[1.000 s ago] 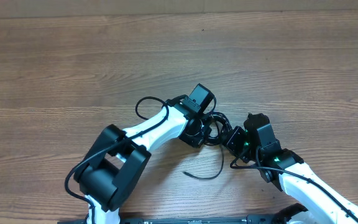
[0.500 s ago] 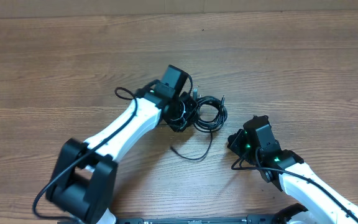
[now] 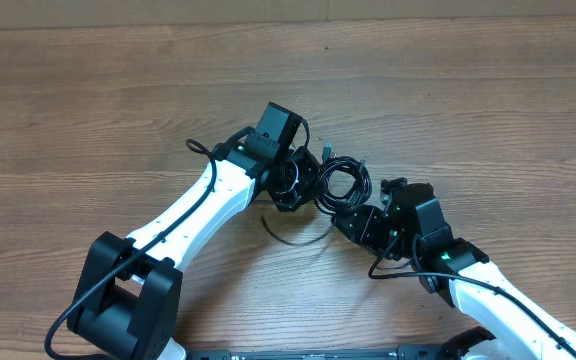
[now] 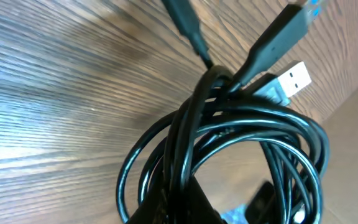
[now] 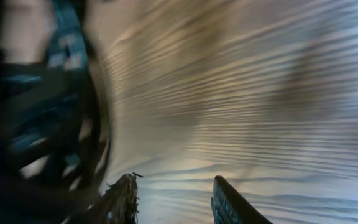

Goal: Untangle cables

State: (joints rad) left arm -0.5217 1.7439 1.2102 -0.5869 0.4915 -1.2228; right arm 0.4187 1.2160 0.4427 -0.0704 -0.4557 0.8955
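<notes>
The cables point(image 3: 340, 182) are a tangled coil of thin black cords near the table's middle. My left gripper point(image 3: 303, 190) is shut on the coil's left side. In the left wrist view the cables point(image 4: 229, 130) loop out of my left gripper point(image 4: 182, 202), and a silver-tipped plug point(image 4: 294, 78) sticks out at the upper right. One loose cord end point(image 3: 286, 235) trails on the wood below. My right gripper point(image 3: 348, 222) sits just below and right of the coil. In the blurred right wrist view my right gripper point(image 5: 176, 199) stands open with only bare wood between its fingers.
The wooden table point(image 3: 88, 110) stretches all round. The white left arm point(image 3: 183, 215) runs from the bottom left to the coil. The white right arm point(image 3: 488, 295) comes in from the bottom right. A thicker black wire point(image 3: 203, 150) loops off the left wrist.
My left gripper has dragged the coil up and to the left. My right gripper let the coil go, then moved left up to it with its jaws opened.
</notes>
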